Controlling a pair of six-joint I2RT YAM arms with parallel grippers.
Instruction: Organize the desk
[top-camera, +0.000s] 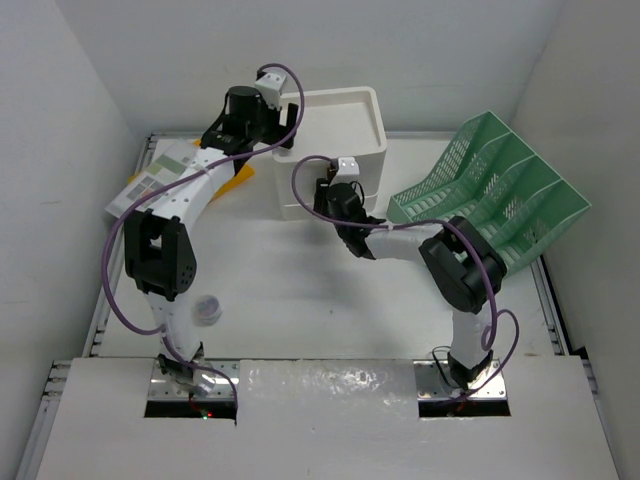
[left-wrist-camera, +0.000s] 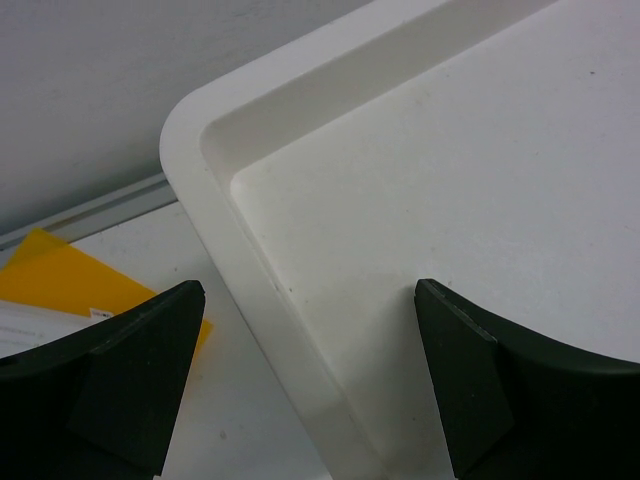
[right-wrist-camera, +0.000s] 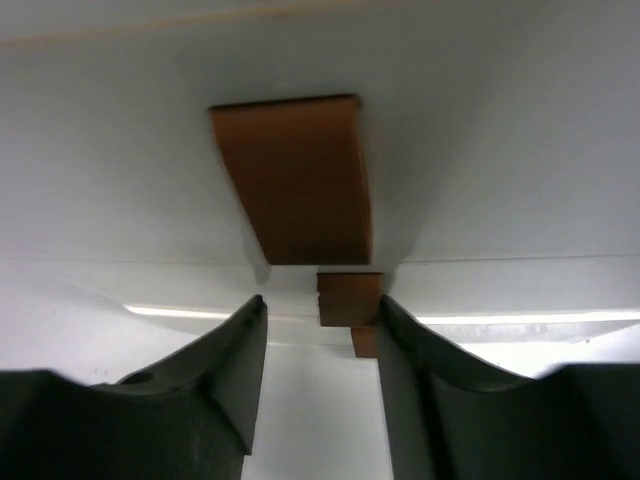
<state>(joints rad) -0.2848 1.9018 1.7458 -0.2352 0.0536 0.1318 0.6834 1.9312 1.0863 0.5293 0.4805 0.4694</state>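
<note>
Currently holding the left gripper (left-wrist-camera: 308, 288) wide open astride the corner rim of the white drawer unit (top-camera: 300, 190). Poising the right gripper (right-wrist-camera: 322, 300) narrowly around a brown drawer handle (right-wrist-camera: 350, 298), not clamping it. Working above the desk (top-camera: 300, 290), spreading beneath everything, apparently running lengthwise left to right, bearing a tilted green mesh file rack (top-camera: 500, 190) at its right.

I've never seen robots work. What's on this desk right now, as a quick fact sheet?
Surface: white desk
Back centre: white drawer unit
Right: green file rack
Left back: yellow folder
Near left arm base: small round object
Left gripper: open, above the drawer unit's top corner
Right gripper: open, fingers either side of a brown drawer handle
</note>
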